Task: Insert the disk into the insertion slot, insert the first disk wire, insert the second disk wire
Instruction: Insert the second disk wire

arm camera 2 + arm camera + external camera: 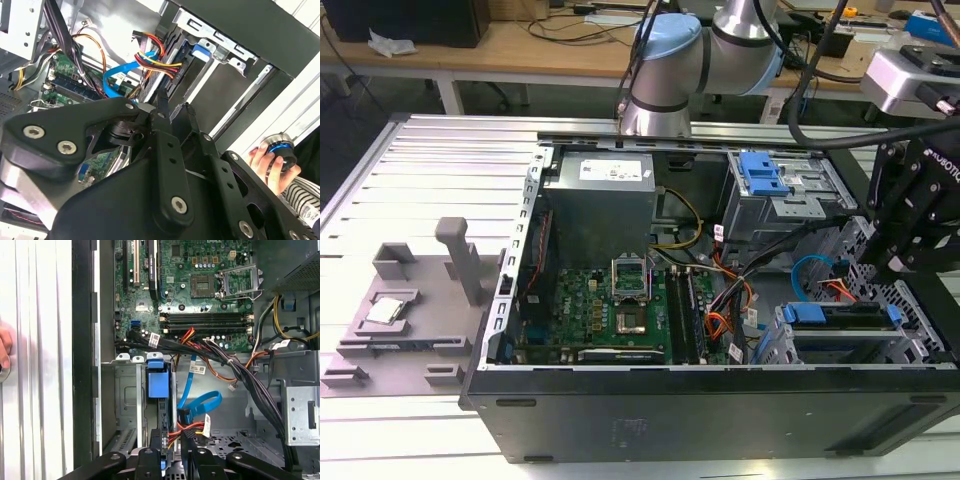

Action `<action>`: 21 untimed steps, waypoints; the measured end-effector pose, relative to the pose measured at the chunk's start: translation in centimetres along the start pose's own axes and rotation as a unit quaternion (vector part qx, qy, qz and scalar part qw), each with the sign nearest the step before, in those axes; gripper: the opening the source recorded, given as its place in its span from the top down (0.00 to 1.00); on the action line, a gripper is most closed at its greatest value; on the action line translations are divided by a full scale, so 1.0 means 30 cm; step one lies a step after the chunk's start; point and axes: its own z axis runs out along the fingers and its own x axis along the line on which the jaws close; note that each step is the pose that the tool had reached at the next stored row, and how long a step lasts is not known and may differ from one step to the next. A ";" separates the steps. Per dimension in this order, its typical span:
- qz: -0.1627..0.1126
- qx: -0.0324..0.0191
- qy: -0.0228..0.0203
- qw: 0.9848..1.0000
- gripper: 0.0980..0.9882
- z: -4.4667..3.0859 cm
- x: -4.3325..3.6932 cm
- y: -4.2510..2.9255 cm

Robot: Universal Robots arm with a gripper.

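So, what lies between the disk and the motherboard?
In the first wrist view, a bundle of black wires with white tags crosses between the disk and the motherboard.

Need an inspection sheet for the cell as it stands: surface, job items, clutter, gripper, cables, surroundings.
Surface: ribbed metal table with an open PC case on it.
Job's things: the disk in its blue carrier sits in the slot of the grey cage.
Clutter: a grey fixture holds a chip, on the exterior view's left.
Grippers: the gripper is low at the disk's end, by the wire bundle.
Cables: blue cable looped beside the cage; red-yellow-black bundle at the disk's end, seating unclear.
Surroundings: a hand on a blue-ringed knob beside the case; wooden benches behind.
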 end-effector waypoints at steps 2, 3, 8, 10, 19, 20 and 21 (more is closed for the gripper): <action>0.000 0.000 0.000 1.000 0.77 0.000 -0.001 0.004; 0.000 0.000 0.000 1.000 0.77 -0.001 -0.001 0.005; -0.001 0.000 0.000 1.000 0.77 -0.010 -0.028 0.007; -0.005 0.000 0.000 1.000 0.77 -0.012 -0.064 0.013; -0.032 0.002 0.002 0.999 0.77 0.006 -0.045 0.054; -0.041 0.002 0.002 0.999 0.77 0.009 -0.045 0.054; -0.052 0.002 0.003 0.999 0.77 0.013 -0.046 0.054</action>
